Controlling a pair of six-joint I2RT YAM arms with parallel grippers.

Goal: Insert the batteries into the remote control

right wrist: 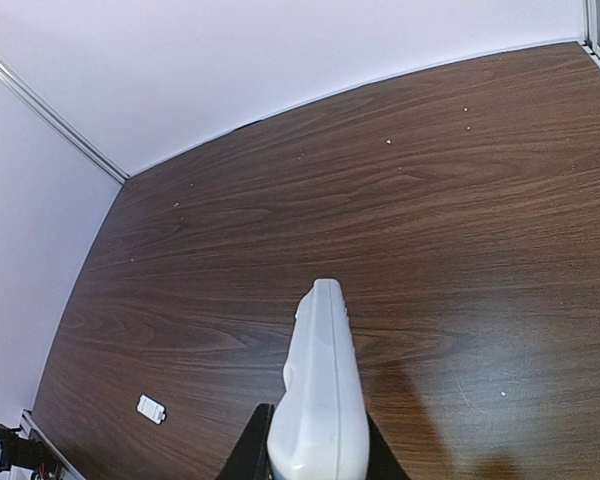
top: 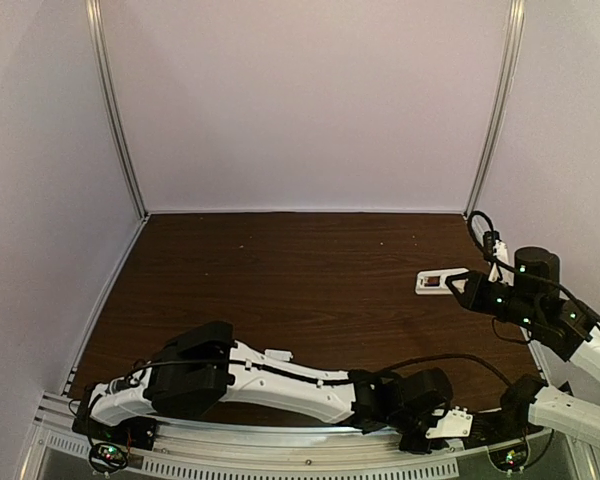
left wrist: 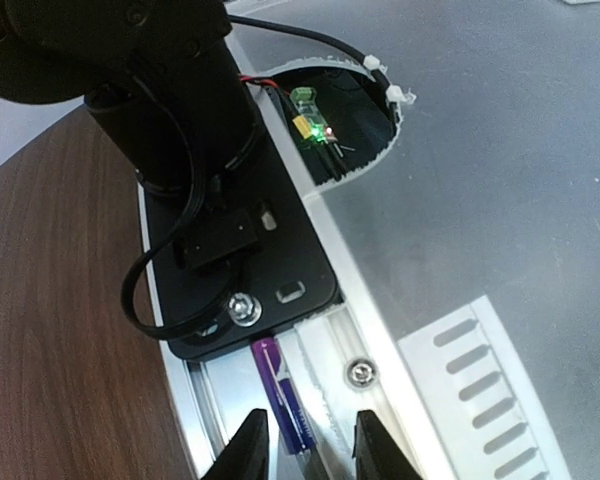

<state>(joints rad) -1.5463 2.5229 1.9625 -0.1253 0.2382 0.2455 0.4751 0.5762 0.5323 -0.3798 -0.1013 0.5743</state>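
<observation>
One purple-blue battery [left wrist: 283,395] lies in the groove of the aluminium front rail [left wrist: 325,350], next to the right arm's black base plate [left wrist: 240,270]. My left gripper [left wrist: 310,455] is open, with one finger on each side of the battery's near end; from above it shows low at the front rail [top: 435,422]. My right gripper [right wrist: 315,445] is shut on the white remote control [right wrist: 320,385] and holds it edge-on above the table; from above the remote [top: 438,282] shows at the right with a dark-reddish opening. The second battery is not visible.
A small white cover piece [top: 278,354] lies on the brown table near the left arm and also shows in the right wrist view [right wrist: 151,408]. Cables and a green-lit board [left wrist: 310,115] sit by the right arm's base. White walls enclose the table.
</observation>
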